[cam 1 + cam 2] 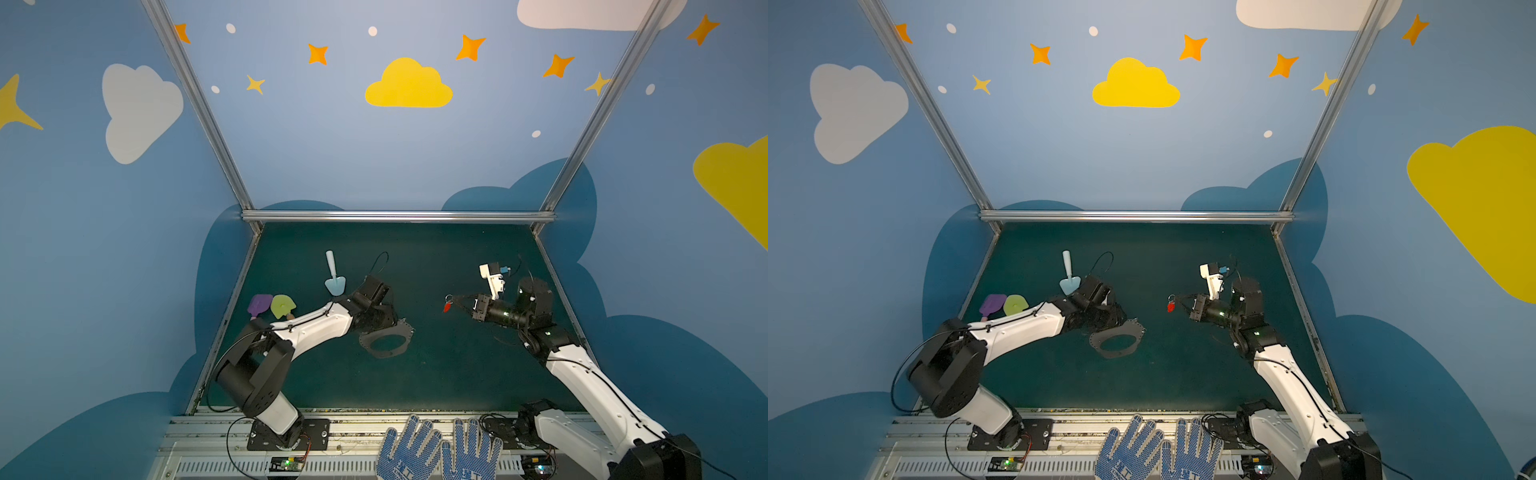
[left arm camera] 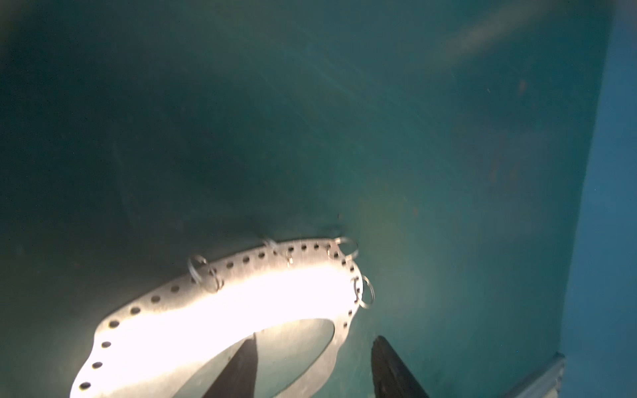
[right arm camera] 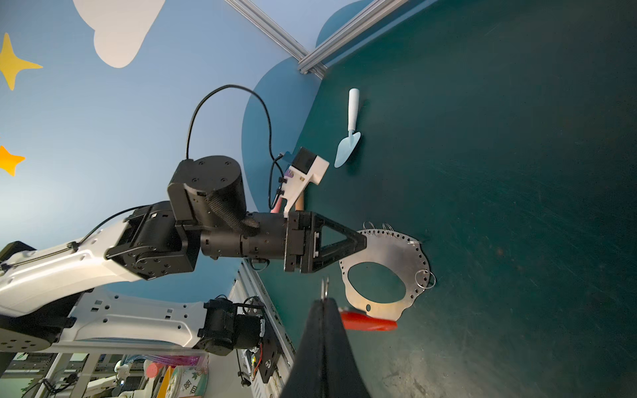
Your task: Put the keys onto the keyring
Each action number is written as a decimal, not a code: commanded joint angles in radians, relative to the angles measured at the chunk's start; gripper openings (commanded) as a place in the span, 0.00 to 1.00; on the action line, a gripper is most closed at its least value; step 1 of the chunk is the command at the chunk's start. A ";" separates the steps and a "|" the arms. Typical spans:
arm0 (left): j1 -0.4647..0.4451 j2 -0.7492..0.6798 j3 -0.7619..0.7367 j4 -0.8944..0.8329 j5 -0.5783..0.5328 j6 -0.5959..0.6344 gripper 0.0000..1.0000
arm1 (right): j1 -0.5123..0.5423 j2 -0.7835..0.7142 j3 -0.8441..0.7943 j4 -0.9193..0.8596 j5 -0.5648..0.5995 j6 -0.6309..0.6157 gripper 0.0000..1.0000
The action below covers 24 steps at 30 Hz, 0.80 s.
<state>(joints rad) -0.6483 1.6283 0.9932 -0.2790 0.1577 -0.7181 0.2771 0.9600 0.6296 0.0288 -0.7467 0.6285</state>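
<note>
While your right fingers [image 3: 324, 344] pinched key [image 3: 368, 321], well right of keyring [image 3: 389, 251], left fingers [image 2: 241, 372] stood spread astride its rim. Approach step; next likely needed rim clamped, key carried to wire ring [image 3: 424, 279].

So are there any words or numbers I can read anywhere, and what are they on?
Nothing can be read for sure.
On the blue gloves: white print near the cuffs, too blurred to read.
On the round colourful thing beyond the table, in the right wrist view: some characters, too small to read.
On the red key and the grey keyring: no writing shows.
</note>
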 commanded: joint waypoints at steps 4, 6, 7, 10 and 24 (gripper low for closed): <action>-0.011 0.110 0.128 -0.108 -0.039 -0.027 0.46 | -0.004 -0.031 -0.020 -0.001 0.008 -0.011 0.00; -0.029 0.144 0.156 -0.120 -0.040 -0.028 0.46 | -0.004 -0.033 -0.025 0.005 0.007 -0.005 0.00; -0.036 0.163 0.170 -0.124 -0.031 -0.036 0.46 | -0.006 -0.035 -0.028 0.008 0.009 -0.002 0.00; -0.045 0.199 0.184 -0.105 0.002 -0.057 0.46 | -0.005 -0.037 -0.028 0.008 0.010 -0.001 0.00; -0.050 0.162 0.146 -0.123 -0.142 -0.119 0.50 | -0.006 -0.040 -0.028 0.013 0.008 0.008 0.00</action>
<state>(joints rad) -0.7048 1.8301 1.1465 -0.3679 0.0875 -0.8143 0.2764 0.9394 0.6094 0.0292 -0.7414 0.6323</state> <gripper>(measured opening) 0.495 0.052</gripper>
